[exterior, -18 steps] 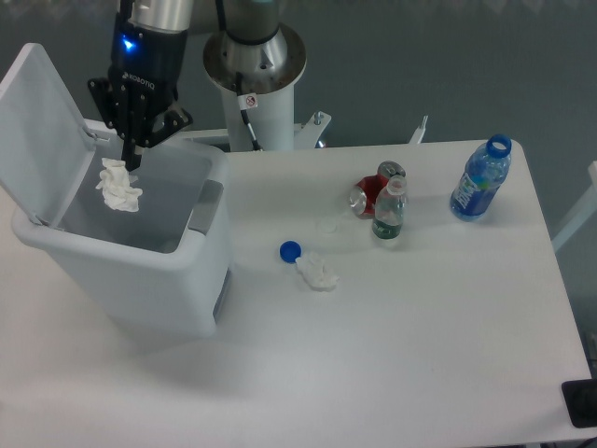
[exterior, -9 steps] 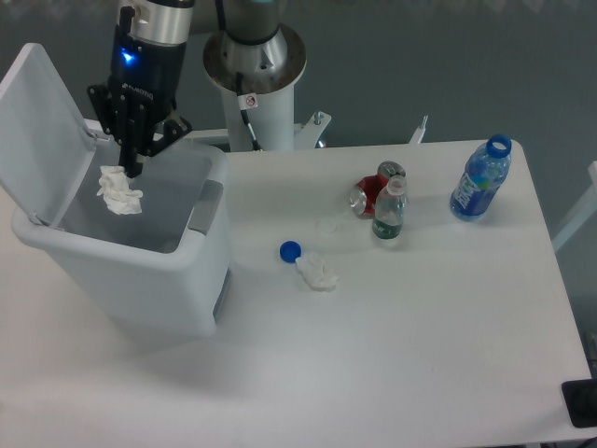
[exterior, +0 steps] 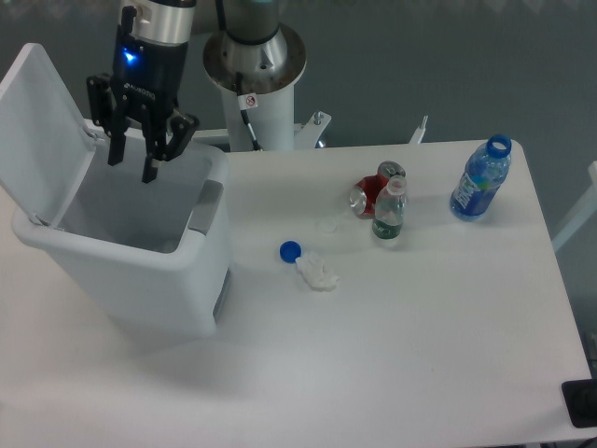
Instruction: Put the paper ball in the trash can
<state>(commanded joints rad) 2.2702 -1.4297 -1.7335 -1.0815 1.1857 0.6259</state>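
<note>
Above the open trash can point(exterior: 140, 271), the gripper point(exterior: 132, 170) hangs with jaws spread and empty. The paper ball is out of sight, likely dropped inside; little seems left but withdrawing.

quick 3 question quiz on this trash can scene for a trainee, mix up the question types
1. True or false: the claw holds the paper ball.
2. What lies beside the blue bottle cap? A) white crumpled scrap B) spoon C) sponge
3. Fill in: the trash can lid stands ____.

Key: 1 false, its fingers are spread and empty over the bin, no ball in view. 2 A. 3 open.
</note>
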